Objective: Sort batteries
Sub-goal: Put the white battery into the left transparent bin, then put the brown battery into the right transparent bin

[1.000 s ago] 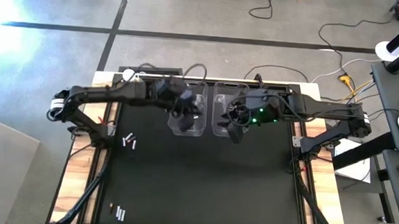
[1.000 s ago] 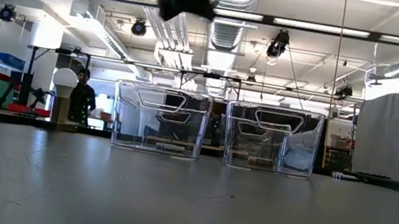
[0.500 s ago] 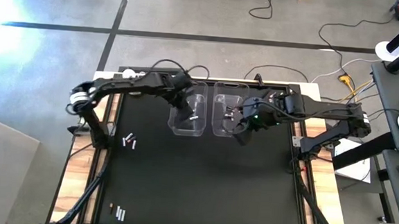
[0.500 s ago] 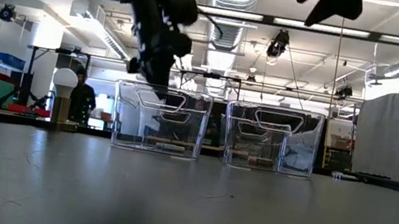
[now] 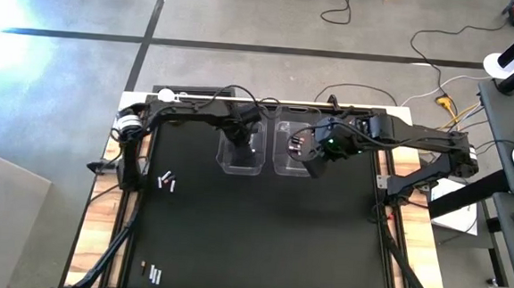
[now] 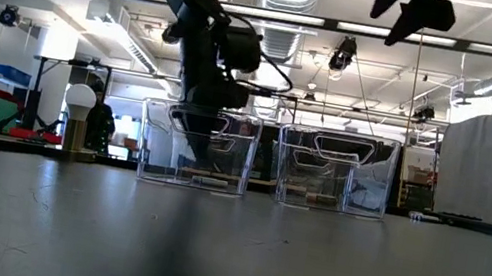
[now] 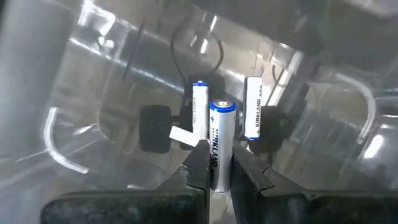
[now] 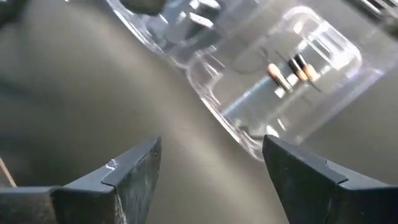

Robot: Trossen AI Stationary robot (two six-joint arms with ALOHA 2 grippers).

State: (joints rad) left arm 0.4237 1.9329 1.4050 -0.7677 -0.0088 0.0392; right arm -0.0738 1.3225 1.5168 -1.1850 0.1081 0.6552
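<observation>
A white battery (image 7: 220, 140) is pinched upright by the left tool (image 7: 217, 163) inside the left clear bin (image 5: 241, 152), while the right tool (image 8: 211, 165) is held spread over the right bin (image 5: 290, 151) holding dark batteries (image 8: 290, 73).

obstacles: two clear bins (image 5: 268, 145) at back centre | free: black mat (image 5: 260, 238) in front
</observation>
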